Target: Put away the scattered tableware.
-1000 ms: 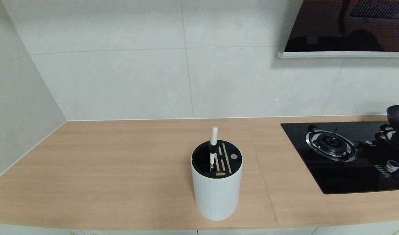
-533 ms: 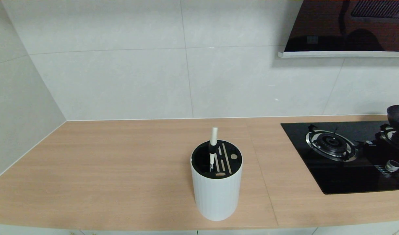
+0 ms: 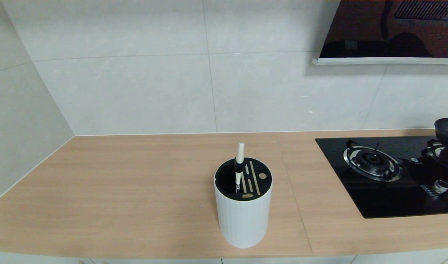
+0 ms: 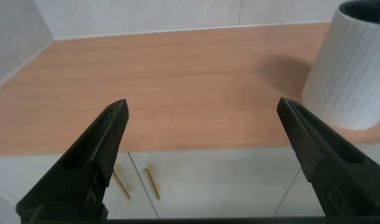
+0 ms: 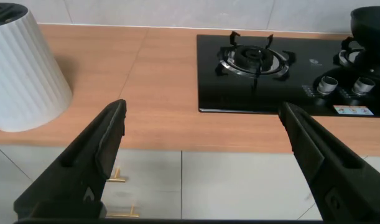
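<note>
white and ribbed, the tall cylindrical holder (image 3: 243,216) stood near the front edge of the pale wooden worktop (image 3: 136,190). the cream-handled utensil with a black collar (image 3: 240,154) stood upright in its black slotted top. i saw no other loose tableware on the worktop, so the job looked about done. the left claw (image 4: 201,107) and the right claw (image 5: 201,106) both hung spread wide and empty, low in front of the worktop edge, one to either side of the holder. the risk, to my mind, lay in any lift or swing from there: a finger could catch the worktop lip or clip the holder, which sat close enough to the edge and stood tall enough to tip. the black glass gas hob (image 3: 385,176) lay well off to the right.
</note>
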{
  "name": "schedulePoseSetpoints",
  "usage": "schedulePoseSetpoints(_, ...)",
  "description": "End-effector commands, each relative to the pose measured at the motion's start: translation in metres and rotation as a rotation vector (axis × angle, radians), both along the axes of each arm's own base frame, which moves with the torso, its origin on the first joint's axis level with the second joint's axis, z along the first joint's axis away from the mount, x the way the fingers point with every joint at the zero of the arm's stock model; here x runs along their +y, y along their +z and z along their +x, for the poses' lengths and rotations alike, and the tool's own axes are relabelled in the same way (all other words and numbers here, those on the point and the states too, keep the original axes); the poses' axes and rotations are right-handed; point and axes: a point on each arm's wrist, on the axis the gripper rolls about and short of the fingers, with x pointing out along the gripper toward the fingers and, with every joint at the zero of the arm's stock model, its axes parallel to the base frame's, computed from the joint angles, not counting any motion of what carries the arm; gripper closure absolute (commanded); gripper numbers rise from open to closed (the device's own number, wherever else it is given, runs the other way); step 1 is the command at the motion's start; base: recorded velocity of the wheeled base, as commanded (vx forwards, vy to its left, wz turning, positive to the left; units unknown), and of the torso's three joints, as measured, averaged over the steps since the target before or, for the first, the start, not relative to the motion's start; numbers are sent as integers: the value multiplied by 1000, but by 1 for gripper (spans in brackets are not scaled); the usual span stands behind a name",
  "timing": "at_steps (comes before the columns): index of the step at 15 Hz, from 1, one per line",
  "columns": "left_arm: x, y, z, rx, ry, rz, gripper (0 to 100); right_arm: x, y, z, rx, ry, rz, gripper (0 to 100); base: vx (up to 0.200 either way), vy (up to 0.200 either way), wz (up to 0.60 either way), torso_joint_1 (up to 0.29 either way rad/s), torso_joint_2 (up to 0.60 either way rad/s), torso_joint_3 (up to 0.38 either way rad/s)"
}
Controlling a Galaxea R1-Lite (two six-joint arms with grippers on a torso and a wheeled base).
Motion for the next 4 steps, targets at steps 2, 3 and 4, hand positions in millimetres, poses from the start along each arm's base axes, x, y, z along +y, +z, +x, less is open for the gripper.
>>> schedulePoseSetpoints(2, 0, 0, 0, 2, 1, -20, 0, 0, 0, 0, 3, 3, 0, 0, 0, 0, 0, 0, 0, 0)
schedulePoseSetpoints(3, 0, 0, 0, 2, 2, -33, 0, 0, 0, 0, 4, 3, 0, 0, 0, 0, 0, 0, 0, 0)
schedulePoseSetpoints(4, 0, 0, 0, 2, 2, -33, 0, 0, 0, 0, 4, 3, 0, 0, 0, 0, 0, 0, 0, 0)
